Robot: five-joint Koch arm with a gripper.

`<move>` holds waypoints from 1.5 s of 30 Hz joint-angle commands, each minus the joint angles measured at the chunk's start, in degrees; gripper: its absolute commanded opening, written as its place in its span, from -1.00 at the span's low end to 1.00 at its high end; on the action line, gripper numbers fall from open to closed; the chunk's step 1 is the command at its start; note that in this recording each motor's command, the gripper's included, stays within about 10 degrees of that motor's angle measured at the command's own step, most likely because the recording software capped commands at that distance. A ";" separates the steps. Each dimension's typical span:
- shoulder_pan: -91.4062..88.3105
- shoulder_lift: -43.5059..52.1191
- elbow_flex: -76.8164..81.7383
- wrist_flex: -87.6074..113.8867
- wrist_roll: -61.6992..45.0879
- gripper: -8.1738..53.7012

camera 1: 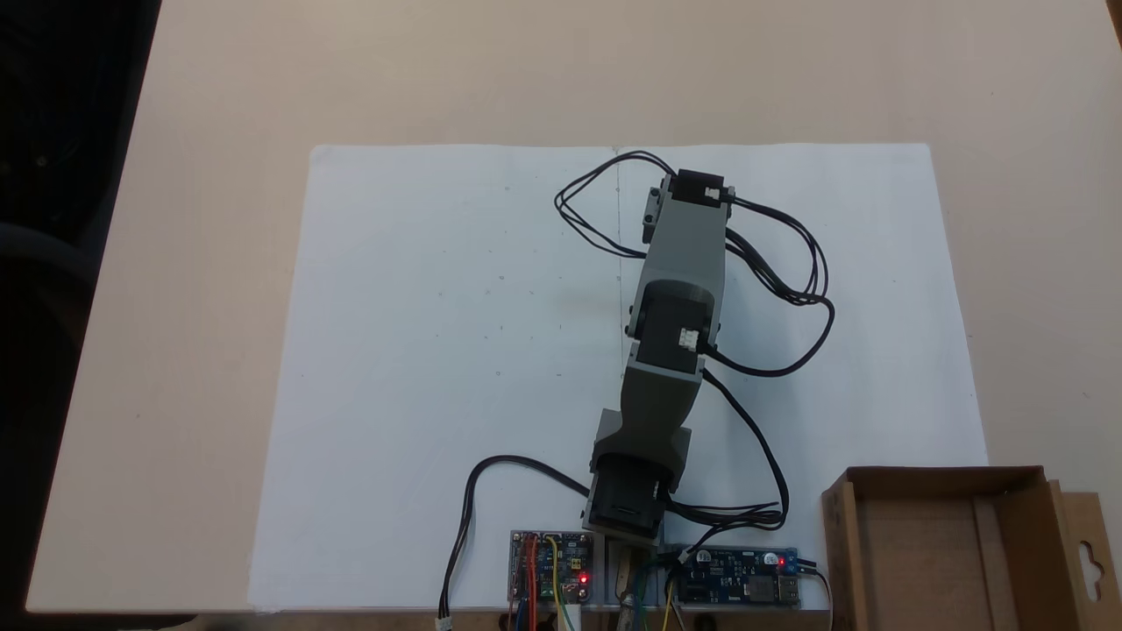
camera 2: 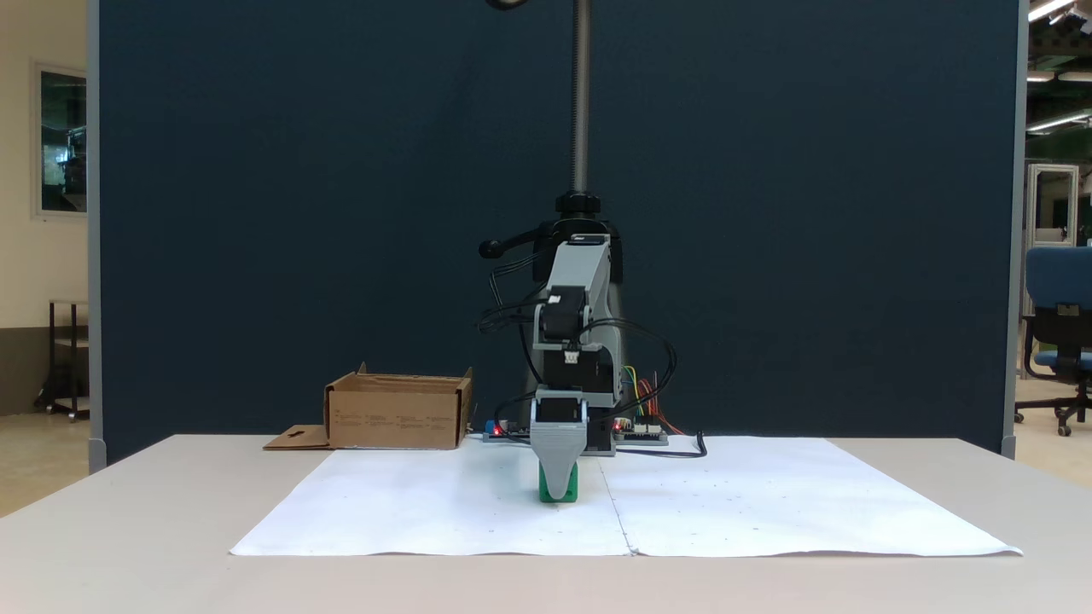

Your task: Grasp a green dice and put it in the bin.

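The grey pincer (camera 2: 559, 490) pointed straight down at the white paper sheet (camera 2: 426, 503), its tip at the green dice (camera 2: 569, 492). One tapering grey jaw faced the camera and covered the middle of the cube, so green showed at both sides and below it. Whether the jaws were parted or pressed on the dice could not be told.

The dice sat on the paper near the centre seam, well apart from the bin (camera 2: 399, 412), which stood at the rear of the table (camera 2: 128, 529) to the left in that fixed view. In the fixed view from above, the arm (camera 1: 675, 289) reached out over the sheet and hid the dice, and the bin (camera 1: 929, 543) lay at the lower right, over the paper's corner. Wide bare paper lay open to every side of the arm, with beige table beyond it.

The bin was plain brown cardboard with low walls and a flap with a hang slot (camera 1: 1090, 561). Print on its side wall was too small to read. Black cables (camera 1: 789, 263) looped beside the arm, and two circuit boards (camera 1: 552, 565) with red lights sat at its base.
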 commanded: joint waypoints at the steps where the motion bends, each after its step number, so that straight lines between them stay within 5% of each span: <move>1: 0.62 0.97 -2.37 -2.02 -4.48 0.60; 26: 2.99 0.53 -2.37 -1.58 -5.45 0.29; 33: 3.25 0.79 -2.37 -1.85 -5.36 -0.35; 37: 3.25 2.55 -2.64 -2.46 -5.27 -0.35; 45: 11.95 16.17 -12.66 -2.55 12.48 -0.35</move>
